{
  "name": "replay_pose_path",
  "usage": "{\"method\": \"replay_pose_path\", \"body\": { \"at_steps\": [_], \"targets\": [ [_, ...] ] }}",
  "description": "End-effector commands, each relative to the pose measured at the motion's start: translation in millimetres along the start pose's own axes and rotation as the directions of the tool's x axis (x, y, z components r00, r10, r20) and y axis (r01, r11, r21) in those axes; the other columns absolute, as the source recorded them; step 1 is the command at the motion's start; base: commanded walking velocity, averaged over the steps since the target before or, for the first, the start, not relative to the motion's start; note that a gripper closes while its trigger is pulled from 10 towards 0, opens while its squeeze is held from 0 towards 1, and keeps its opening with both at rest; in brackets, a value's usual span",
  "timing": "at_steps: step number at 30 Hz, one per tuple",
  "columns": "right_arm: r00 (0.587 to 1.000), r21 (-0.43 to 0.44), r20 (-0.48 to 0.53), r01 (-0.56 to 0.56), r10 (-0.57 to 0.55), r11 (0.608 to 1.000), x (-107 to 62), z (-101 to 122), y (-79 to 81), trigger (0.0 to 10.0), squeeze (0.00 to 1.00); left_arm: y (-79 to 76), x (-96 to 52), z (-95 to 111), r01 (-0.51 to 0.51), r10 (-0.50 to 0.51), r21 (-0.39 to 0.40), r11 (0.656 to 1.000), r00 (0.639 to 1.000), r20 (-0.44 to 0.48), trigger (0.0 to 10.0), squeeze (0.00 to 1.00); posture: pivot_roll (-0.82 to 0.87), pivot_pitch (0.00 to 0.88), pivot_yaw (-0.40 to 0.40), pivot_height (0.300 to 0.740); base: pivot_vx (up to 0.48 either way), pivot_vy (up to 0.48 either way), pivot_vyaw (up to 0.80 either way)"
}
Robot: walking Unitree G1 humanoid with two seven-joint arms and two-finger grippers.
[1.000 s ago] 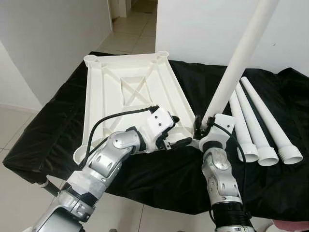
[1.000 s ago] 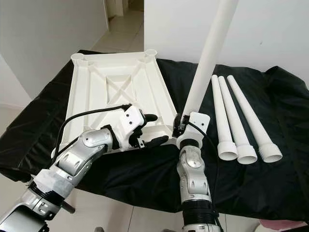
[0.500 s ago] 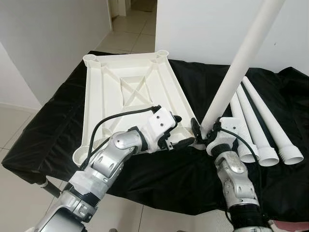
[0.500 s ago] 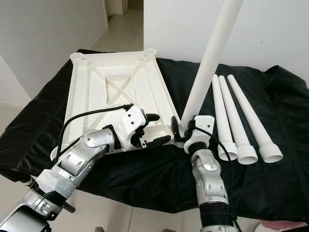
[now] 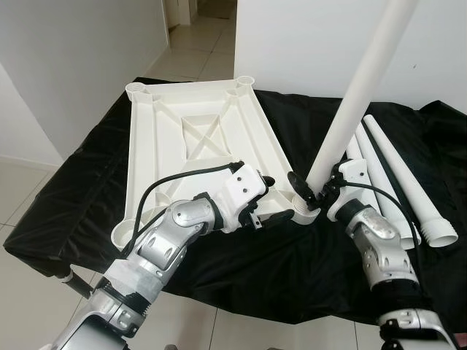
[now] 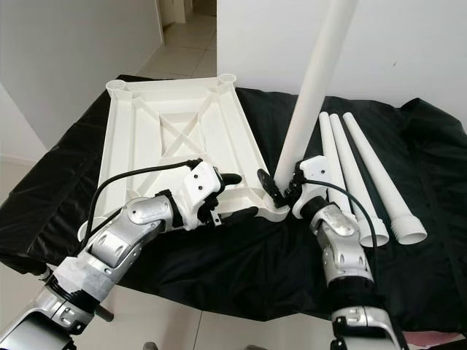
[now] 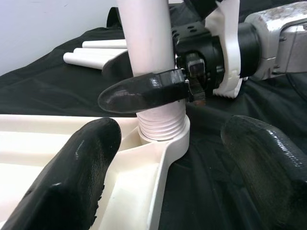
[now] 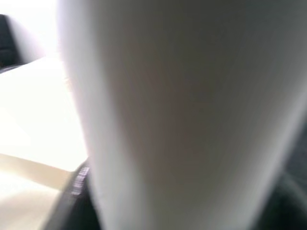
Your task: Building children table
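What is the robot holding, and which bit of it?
The right gripper holds the standing table leg near its bottom end, just above the corner socket. The left gripper holds nothing.

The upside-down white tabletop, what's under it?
The tabletop lies on a black cloth, which spreads out around it. The cloth hides whatever holds it up, and the tabletop covers the cloth directly beneath.
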State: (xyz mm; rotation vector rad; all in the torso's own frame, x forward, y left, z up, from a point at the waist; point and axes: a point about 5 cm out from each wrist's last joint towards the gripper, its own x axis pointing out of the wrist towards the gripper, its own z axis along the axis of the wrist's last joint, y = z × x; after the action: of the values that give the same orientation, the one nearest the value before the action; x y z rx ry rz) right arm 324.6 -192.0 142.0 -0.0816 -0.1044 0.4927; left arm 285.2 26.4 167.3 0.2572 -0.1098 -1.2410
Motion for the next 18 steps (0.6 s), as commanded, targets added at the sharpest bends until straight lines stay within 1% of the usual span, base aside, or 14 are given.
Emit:
{"method": "replay_pose_path", "body": {
  "at_steps": [1, 3, 10, 11, 12, 16, 18],
  "targets": [
    [1.000, -0.011, -0.017, -0.005, 0.005, 1.000, -1.1, -2, -3.3, 0.0, 0.00, -6.3, 0.0, -1, 0.072, -0.072, 0.012, 0.997, 0.997, -0.012, 10.0, 0.00, -0.08, 0.000, -0.008, 0.740, 0.000, 0.000, 0.00],
    [0.999, -0.011, -0.034, -0.012, 0.012, 1.000, -4.4, -4, -8.2, 0.0, 0.00, -6.2, -0.3, -1, 0.066, -0.066, 0.010, 0.998, 0.998, -0.010, 10.0, 0.00, -0.07, 0.000, -0.013, 0.740, 0.000, 0.000, 0.00],
    [0.999, 0.007, -0.036, -0.024, 0.024, 1.000, -9.7, -6, -12.3, 0.0, 0.00, -5.4, -0.6, -1, 0.055, -0.054, 0.008, 0.998, 0.998, -0.012, 10.0, 0.00, -0.07, 0.000, -0.014, 0.740, 0.000, 0.000, 0.00],
    [0.999, 0.012, -0.040, -0.026, 0.026, 1.000, -11.1, -7, -12.8, 7.0, 0.00, -4.7, -0.8, -1, 0.051, -0.051, 0.008, 0.999, 0.999, -0.012, 10.0, 0.00, -0.08, 0.000, -0.013, 0.740, 0.000, 0.000, 0.00],
    [0.999, 0.020, -0.041, -0.020, 0.021, 1.000, -12.2, -8, -12.9, 10.0, 0.00, -4.1, -0.8, -2, 0.049, -0.049, 0.008, 0.999, 0.999, -0.013, 10.0, 0.00, -0.08, 0.000, -0.013, 0.740, 0.000, 0.000, 0.00],
    [0.999, 0.046, -0.037, 0.001, 0.001, 0.999, -12.3, -8, -13.2, 10.0, 0.00, -3.5, -1.3, -1, 0.045, -0.045, 0.007, 0.999, 0.999, -0.014, 10.0, 0.00, -0.08, 0.000, -0.014, 0.740, 0.000, 0.000, 0.00],
    [0.998, 0.056, -0.044, 0.036, -0.034, 0.998, -10.8, -8, -13.3, 10.0, 0.00, -3.4, -1.6, -2, 0.043, -0.042, 0.005, 0.999, 0.999, -0.014, 10.0, 0.00, -0.08, 0.000, -0.014, 0.740, 0.000, 0.000, 0.00]
  ]
}}
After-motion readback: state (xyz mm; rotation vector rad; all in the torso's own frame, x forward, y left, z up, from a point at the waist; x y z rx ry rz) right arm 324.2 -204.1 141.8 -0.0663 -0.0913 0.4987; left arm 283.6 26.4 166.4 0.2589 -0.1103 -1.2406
